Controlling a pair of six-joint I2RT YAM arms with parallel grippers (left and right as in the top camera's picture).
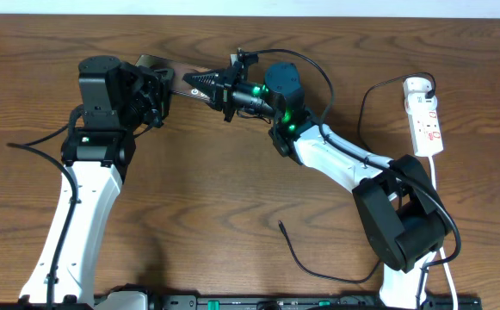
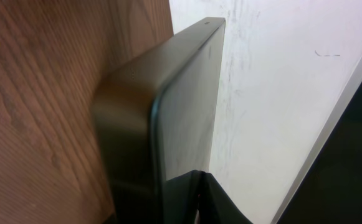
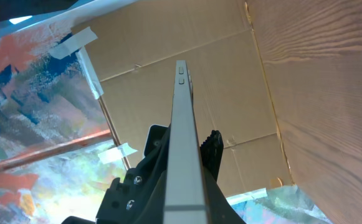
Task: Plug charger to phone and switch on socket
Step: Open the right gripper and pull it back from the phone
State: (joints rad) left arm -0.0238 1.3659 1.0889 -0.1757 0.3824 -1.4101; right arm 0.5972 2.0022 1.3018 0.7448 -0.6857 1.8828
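Note:
The bronze-brown phone (image 1: 185, 79) is held above the table at the back, between my two grippers. My right gripper (image 1: 218, 86) is shut on its right end. In the right wrist view the phone (image 3: 182, 124) stands edge-on between the black fingers (image 3: 213, 146). My left gripper (image 1: 162, 86) is at the phone's left end. There one finger (image 2: 230, 202) presses on the phone's glossy face (image 2: 181, 106), and the other finger is hidden behind it. The charger's black cable (image 1: 305, 263) lies at the front, its tip (image 1: 281, 226) loose on the wood. The white socket (image 1: 424, 116) lies at the far right.
A black cable (image 1: 363, 108) loops from the socket's top end across the table behind my right arm. The socket's white cord (image 1: 439, 198) runs down the right side to the front edge. Cardboard and painted sheets (image 3: 43, 93) stand beyond the table.

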